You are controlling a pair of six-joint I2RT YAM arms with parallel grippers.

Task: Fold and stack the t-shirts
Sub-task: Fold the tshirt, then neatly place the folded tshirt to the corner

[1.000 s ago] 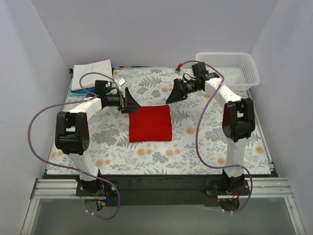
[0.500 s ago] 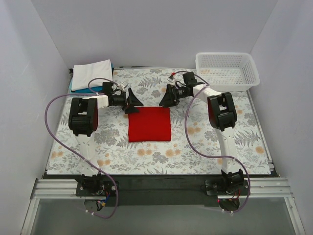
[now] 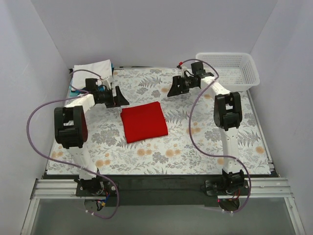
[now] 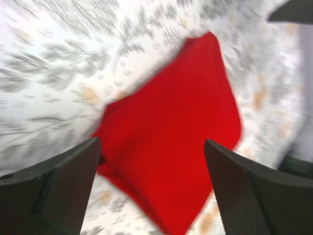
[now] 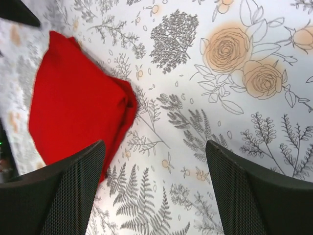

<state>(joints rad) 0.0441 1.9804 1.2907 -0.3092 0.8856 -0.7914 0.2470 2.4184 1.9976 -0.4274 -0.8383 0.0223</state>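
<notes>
A folded red t-shirt [image 3: 144, 122] lies flat on the floral table, turned a little askew. It also shows in the left wrist view [image 4: 176, 132] and in the right wrist view [image 5: 78, 103]. My left gripper [image 3: 119, 96] is open and empty, above the table just left of the shirt's far left corner. My right gripper [image 3: 173, 88] is open and empty, up and right of the shirt's far right corner. A stack of folded shirts [image 3: 92, 73], white on top with blue beneath, sits at the far left corner.
A white plastic basket [image 3: 227, 70] stands at the far right corner. The floral tablecloth [image 3: 205, 142] covers the table. White walls close in the back and both sides. Purple cables loop off both arms.
Both grippers have pulled back and apart from the shirt's far edge, the left going left, the right going farther back. The red shirt has shifted left and rotated slightly.
</notes>
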